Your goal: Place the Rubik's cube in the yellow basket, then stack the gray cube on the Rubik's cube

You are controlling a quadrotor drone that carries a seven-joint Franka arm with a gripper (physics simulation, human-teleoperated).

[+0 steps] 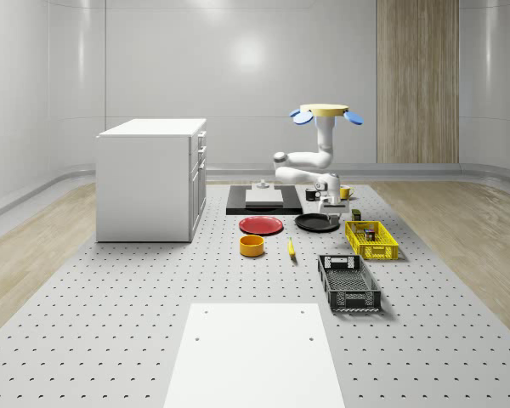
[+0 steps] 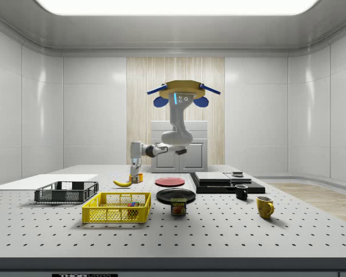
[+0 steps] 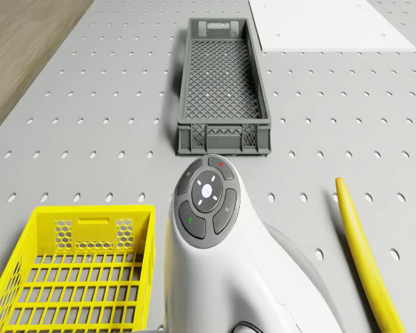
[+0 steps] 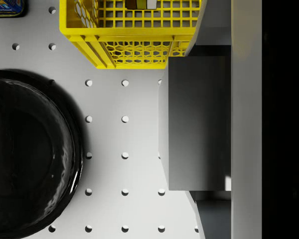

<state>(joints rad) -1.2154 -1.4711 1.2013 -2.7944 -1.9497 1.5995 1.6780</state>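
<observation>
Rubik's cube [image 2: 132, 203] — inside yellow basket [image 2: 116, 208]

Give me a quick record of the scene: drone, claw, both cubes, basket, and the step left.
drone: hovering above the table, near the black plate
claw: low, between plate and yellow basket, shut on gray cube
Rubik's cube: in the basket
gray cube: beside the basket, not over it
step left: stack gray cube on Rubik's cube

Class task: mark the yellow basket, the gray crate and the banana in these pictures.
yellow basket [image 1: 372, 249]: whole-scene view, near wall.
gray crate [image 3: 224, 135]: drone view, near end wall.
banana [image 2: 123, 183]: side view, middle of its curve.
</observation>
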